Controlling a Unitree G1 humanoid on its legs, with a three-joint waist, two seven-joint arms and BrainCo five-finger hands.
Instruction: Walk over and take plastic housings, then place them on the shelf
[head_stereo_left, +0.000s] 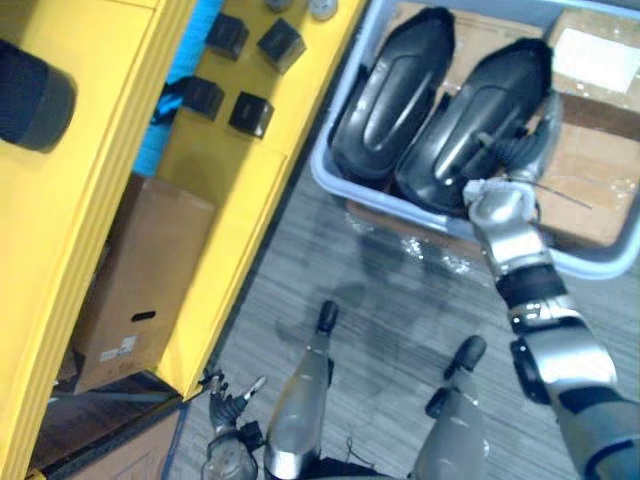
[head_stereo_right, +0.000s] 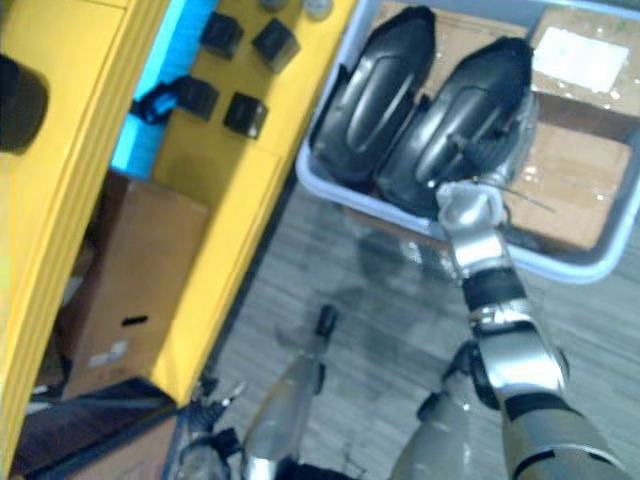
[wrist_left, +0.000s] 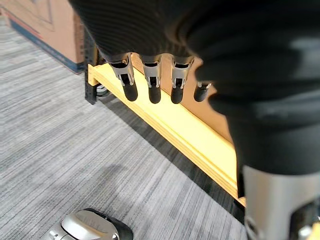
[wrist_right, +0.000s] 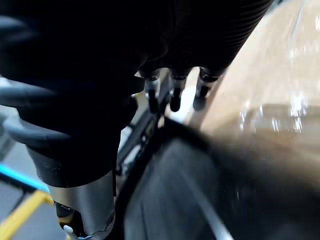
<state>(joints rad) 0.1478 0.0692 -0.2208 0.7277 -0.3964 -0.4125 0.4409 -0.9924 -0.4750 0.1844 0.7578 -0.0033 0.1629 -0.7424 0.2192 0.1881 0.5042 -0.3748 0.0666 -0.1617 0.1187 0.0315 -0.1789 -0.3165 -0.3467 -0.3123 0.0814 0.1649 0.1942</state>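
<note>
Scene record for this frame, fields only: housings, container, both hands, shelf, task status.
housings: left housing and right housing, black, side by side
container: pale bin holds both
right hand: at the right housing, fingers straight, no grip seen
left hand: low beside the yellow shelf, open, empty
shelf: small black blocks on it
status: no housing lifted yet

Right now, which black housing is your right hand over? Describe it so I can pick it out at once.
To the right of the yellow metal shelf sits a pale grey plastic bin holding two glossy black, elongated plastic housings side by side. It is the right-hand housing, farther from the shelf than its twin, and the only one with the right hand over it.
</note>
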